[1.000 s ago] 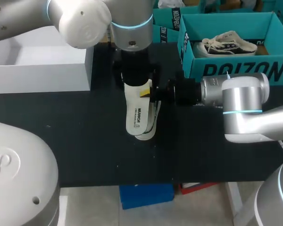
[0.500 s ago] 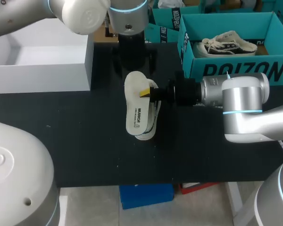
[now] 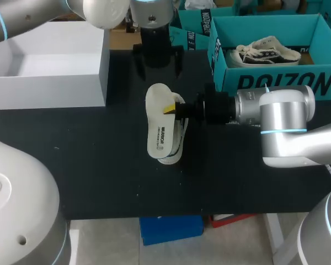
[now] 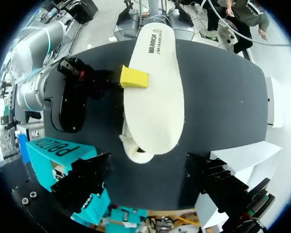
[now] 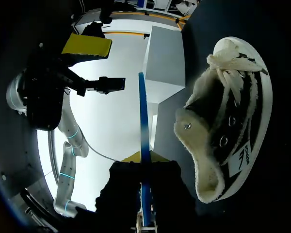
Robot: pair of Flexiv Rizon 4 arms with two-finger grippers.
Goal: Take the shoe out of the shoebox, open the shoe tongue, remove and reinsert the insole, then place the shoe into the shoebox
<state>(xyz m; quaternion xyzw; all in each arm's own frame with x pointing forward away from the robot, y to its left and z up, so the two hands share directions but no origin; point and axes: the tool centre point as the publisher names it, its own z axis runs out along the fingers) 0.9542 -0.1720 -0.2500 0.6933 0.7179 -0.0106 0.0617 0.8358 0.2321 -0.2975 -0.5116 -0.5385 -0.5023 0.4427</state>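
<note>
From the head view, the right gripper [image 3: 176, 109] reaches in from the right and pinches the right edge of the white insole [image 3: 157, 130], one yellow tip lying on its upper face; the insole lies over the shoe [image 3: 178, 142], which rests on the black table [image 3: 99, 165] near the middle; the left gripper [image 3: 158, 59] hangs at the far side of the table, fingers spread wide with nothing in them; a teal shoebox [image 3: 276, 83] with another shoe [image 3: 265, 51] inside stands far right, a white box [image 3: 49, 91] far left; from the left wrist view, the left gripper [image 4: 148, 167] has its fingers well apart and free, with the insole [image 4: 155, 97] ahead of it and the shoe's toe [image 4: 136, 154] peeping out beneath; from the right wrist view, the right gripper [image 5: 143, 162] clamps the insole [image 5: 143, 121], seen edge-on, from both sides, and the shoe [image 5: 228, 126] sits just beside it, laces loose
</note>
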